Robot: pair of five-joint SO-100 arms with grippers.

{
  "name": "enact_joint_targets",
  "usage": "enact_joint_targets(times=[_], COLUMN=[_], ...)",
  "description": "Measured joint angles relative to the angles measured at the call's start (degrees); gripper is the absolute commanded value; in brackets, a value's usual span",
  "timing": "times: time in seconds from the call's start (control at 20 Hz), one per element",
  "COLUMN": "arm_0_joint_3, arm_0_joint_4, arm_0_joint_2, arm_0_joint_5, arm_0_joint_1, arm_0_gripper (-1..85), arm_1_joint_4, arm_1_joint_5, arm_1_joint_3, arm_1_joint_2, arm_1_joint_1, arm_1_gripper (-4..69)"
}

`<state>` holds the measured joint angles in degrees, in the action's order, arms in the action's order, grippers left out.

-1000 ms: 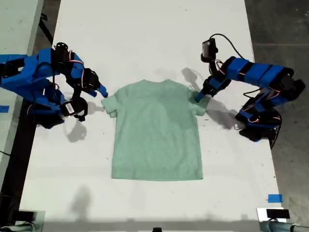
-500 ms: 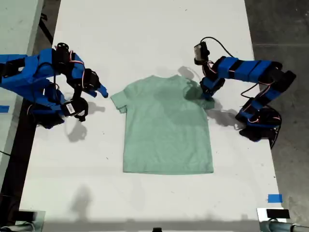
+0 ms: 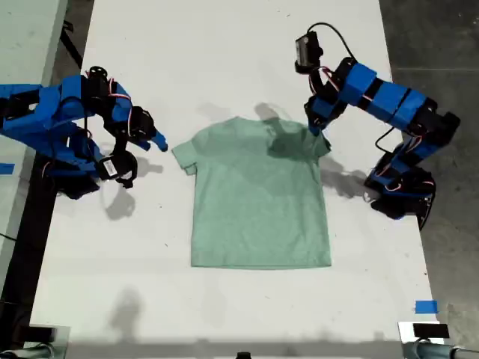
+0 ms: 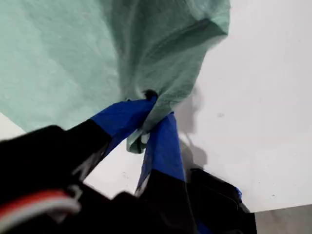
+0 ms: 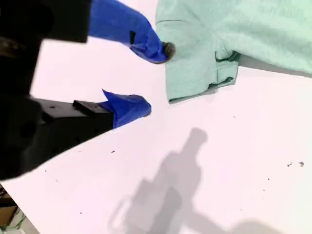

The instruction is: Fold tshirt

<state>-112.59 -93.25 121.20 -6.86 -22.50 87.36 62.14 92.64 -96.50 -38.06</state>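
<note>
Since a second ago the tshirt [image 3: 258, 200] has been dragged toward the exterior view's right and its sleeve lifted off the white table [image 3: 224, 60]. Up close, soft mint knit is pinched by my first gripper [image 4: 148, 119]; thin fabric could slip out. My second gripper [image 5: 141, 80] is seen spread wide, nothing held, beside the other sleeve.

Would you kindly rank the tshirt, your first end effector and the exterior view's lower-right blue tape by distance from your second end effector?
From my second end effector, exterior view:
1. tshirt, sleeve just beside it.
2. my first end effector, at the far sleeve.
3. blue tape, that view's lower right.
</note>
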Motion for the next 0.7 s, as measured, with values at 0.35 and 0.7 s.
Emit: enact_joint_targets(times=[0.35, 0.7], arm_0_joint_3=[0.0, 0.0], arm_0_joint_4=[0.0, 1.0], arm_0_joint_2=[-0.2, -0.2], arm_0_joint_5=[0.4, 0.8], arm_0_joint_1=[0.2, 0.2], arm_0_gripper=[15.6, 18.9], arm_1_joint_4=[4.7, -2.2], arm_1_joint_5=[-8.7, -13.3], arm_1_joint_3=[-38.2, -46.1], arm_1_joint_2=[28.7, 44.7], arm_1_joint_1=[15.6, 20.2], arm_1_gripper=[-1.5, 17.5])
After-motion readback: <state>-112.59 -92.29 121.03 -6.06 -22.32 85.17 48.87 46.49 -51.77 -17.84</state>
